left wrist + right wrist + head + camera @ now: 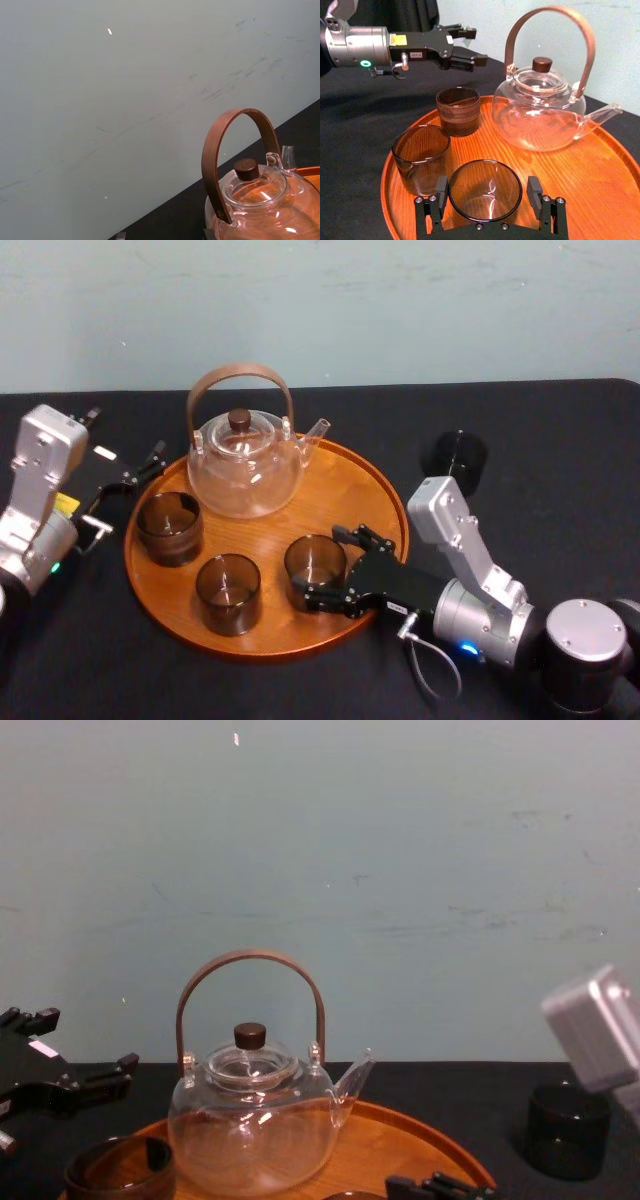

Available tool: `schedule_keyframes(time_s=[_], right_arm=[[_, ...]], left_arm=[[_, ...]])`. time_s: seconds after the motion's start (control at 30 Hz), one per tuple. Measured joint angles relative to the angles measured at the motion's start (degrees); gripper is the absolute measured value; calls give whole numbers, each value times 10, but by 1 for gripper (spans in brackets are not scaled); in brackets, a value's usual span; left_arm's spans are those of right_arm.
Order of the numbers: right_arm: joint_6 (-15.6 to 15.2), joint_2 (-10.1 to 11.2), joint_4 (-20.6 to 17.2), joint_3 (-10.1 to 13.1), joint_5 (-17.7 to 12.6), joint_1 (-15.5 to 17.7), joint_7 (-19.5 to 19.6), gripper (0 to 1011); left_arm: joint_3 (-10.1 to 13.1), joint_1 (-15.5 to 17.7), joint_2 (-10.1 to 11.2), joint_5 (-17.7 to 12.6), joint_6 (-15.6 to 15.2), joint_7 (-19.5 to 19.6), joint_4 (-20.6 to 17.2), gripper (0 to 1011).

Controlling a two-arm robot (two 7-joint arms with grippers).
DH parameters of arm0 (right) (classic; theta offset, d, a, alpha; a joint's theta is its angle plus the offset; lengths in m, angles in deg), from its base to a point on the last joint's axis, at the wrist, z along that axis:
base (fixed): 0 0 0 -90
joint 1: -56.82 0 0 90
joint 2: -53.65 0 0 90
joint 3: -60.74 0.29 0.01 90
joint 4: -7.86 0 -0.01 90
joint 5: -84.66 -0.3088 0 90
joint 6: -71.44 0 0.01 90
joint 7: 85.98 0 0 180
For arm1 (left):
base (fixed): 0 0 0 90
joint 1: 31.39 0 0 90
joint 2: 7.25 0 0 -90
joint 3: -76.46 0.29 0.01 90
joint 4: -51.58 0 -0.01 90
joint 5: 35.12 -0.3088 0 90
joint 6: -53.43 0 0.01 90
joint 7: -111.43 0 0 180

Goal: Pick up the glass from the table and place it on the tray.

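Observation:
On the round wooden tray a smoky glass stands upright near the front right rim. My right gripper straddles it, open. The fingers stand on either side of the glass, and a thin gap shows on one side. My left gripper hovers open and empty over the table just past the tray's left rim.
A glass teapot with a brown hoop handle sits at the tray's back. Two more smoky glasses stand on the tray's left and front. Another dark glass stands on the table, right of the tray.

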Motion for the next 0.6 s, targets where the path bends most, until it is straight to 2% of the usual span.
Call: schedule_keyframes(time_s=[0.3, 0.6], right_arm=[[7, 26, -45, 15, -12, 29, 1, 1002], [27, 63, -92, 47, -36, 76, 2, 1002]], left_arm=[[0, 0, 0, 0, 0, 0, 0, 1001], [0, 0, 0, 0, 0, 0, 0, 1001]])
